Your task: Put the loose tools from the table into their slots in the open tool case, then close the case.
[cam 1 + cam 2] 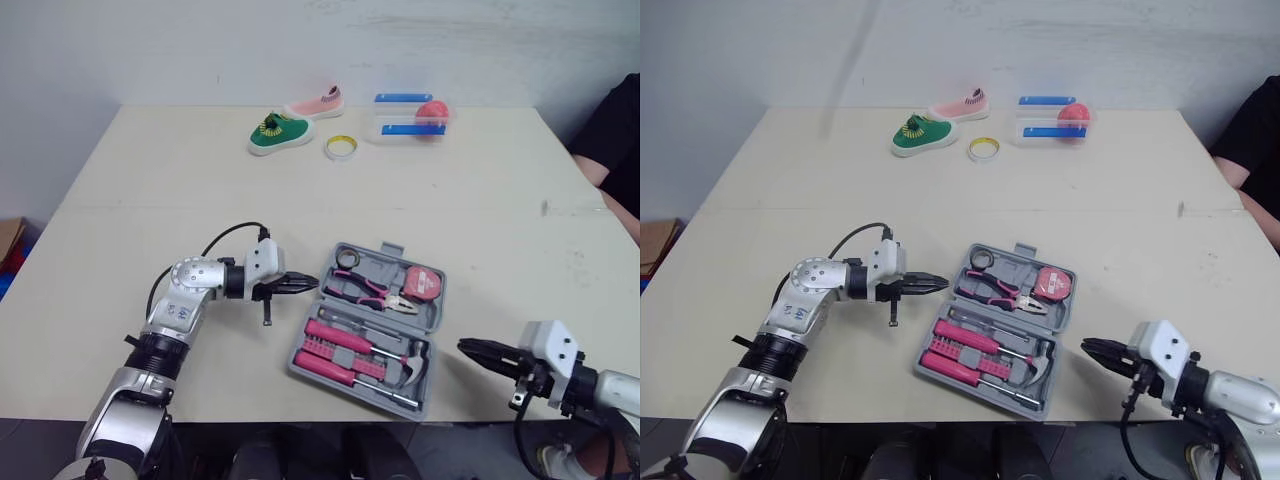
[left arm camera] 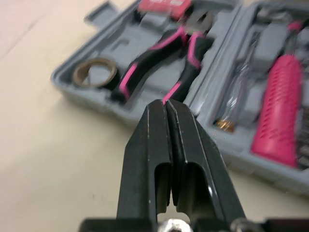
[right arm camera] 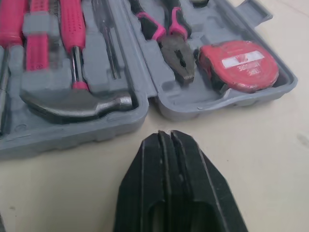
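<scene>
Tool case (image 3: pixel 96 129): lies open and flat on the near middle of the tabletop (image 1: pixel 150 200), turned at a slant, both halves facing up.
Far half: pink-and-black pliers (image 1: pixel 372 292), a red tape measure (image 1: pixel 427 283) and a small ring of tape (image 2: pixel 94 72) in the corner.
Near half: pink-handled screwdrivers (image 1: pixel 335 335) and a hammer (image 3: pixel 72 104), its head at the end towards the robot's right.
Left arm: elbow out to the left, forearm level and low over the tabletop, pointing right across the robot's front.
Left claw (image 1: pixel 300 285): fingers pressed together, holding nothing; tips just beside the rim of the case's far half, in line with the pliers. Whether they touch the rim I cannot tell.
Right arm: low at the near right edge of the tabletop, forearm pointing left.
Right claw (image 1: pixel 478 352): fingers closed flat on each other, empty; near the case's right side by the hammer head, with bare tabletop between.
Far edge of tabletop: a green shoe (image 1: pixel 280 132), a pink shoe (image 1: pixel 318 103), a roll of tape (image 1: pixel 341 148), and a clear box (image 1: pixel 408 118) with blue strips, well apart from the case.
Right border: a person's black sleeve (image 1: pixel 615 140).
</scene>
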Robot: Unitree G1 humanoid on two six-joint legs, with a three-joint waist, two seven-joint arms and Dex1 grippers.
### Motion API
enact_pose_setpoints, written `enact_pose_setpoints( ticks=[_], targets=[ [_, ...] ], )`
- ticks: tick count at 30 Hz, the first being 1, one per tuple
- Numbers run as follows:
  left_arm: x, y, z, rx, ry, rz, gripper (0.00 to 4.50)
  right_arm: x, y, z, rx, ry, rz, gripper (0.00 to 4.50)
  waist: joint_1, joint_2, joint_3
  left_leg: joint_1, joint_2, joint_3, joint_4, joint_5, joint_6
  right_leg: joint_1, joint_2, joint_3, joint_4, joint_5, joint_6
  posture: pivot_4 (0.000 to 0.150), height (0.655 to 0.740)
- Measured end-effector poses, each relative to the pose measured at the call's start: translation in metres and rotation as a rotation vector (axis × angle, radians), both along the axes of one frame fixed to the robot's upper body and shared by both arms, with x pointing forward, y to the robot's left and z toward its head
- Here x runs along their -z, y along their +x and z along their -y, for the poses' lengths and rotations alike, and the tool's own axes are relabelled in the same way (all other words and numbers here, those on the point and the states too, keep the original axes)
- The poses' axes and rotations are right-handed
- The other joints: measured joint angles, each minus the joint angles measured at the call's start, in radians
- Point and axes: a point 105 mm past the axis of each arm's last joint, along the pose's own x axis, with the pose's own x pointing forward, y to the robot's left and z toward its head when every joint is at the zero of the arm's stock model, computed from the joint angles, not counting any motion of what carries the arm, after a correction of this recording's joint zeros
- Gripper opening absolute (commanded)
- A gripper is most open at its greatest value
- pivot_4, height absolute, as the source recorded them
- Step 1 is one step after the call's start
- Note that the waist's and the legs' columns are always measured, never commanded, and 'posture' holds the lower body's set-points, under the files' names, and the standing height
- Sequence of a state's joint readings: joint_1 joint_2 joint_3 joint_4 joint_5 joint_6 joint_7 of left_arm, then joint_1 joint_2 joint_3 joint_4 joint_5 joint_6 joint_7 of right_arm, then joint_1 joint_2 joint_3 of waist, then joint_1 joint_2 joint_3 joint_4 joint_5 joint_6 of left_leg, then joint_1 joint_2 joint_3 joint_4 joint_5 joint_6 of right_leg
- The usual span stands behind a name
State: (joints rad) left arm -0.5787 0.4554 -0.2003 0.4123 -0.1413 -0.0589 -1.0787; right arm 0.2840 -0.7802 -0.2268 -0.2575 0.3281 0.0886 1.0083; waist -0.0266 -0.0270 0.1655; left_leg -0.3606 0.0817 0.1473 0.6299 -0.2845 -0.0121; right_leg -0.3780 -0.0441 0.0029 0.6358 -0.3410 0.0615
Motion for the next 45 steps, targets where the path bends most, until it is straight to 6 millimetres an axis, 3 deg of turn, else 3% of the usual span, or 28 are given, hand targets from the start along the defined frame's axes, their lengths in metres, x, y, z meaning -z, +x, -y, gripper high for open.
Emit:
enact_pose_setpoints(
  ticks=[2, 5, 17, 32, 45],
  targets=[
    [0.012, 0.001, 0.003, -0.023, 0.020, -0.029, 0.00, 0.010, 0.004, -0.005, -0.009, -0.014, -0.020, 0.02, 0.000, 0.000, 0.000, -0.003, 0.000, 0.000, 0.000, 0.000, 0.000, -0.003, 0.000, 0.000, 0.000, 0.000, 0.000, 0.150, 0.7400],
    [0.014, 0.004, 0.003, -0.047, 0.024, -0.041, 0.00, 0.011, 0.009, -0.013, -0.030, -0.021, -0.014, 0.02, 0.001, 0.000, 0.000, -0.014, 0.000, 0.001, 0.003, 0.003, -0.004, -0.015, 0.000, 0.000, 0.006, 0.000, 0.000, 0.150, 0.7400],
    [0.017, 0.002, 0.003, -0.062, 0.025, -0.077, 0.00, 0.008, 0.034, -0.031, -0.054, -0.028, 0.014, 0.02, -0.006, -0.001, 0.001, -0.009, 0.000, 0.002, 0.004, 0.006, -0.002, -0.014, 0.001, 0.001, 0.012, 0.002, -0.001, 0.150, 0.7400],
    [0.014, 0.004, -0.040, -0.400, -0.132, -0.137, 0.00, -0.009, 0.096, -0.052, -0.135, -0.089, 0.079, 0.02, -0.028, -0.003, 0.003, -0.010, 0.001, 0.002, 0.004, 0.010, -0.007, -0.017, 0.000, 0.001, 0.017, 0.002, -0.002, 0.150, 0.7400],
    [0.014, 0.003, -0.047, -0.443, -0.125, -0.115, 0.00, -0.015, 0.127, -0.076, -0.148, -0.076, 0.113, 0.02, -0.032, -0.003, 0.004, -0.009, 0.002, 0.003, 0.003, 0.010, -0.009, -0.017, 0.000, 0.001, 0.017, 0.001, -0.003, 0.150, 0.7400]
  ],
)
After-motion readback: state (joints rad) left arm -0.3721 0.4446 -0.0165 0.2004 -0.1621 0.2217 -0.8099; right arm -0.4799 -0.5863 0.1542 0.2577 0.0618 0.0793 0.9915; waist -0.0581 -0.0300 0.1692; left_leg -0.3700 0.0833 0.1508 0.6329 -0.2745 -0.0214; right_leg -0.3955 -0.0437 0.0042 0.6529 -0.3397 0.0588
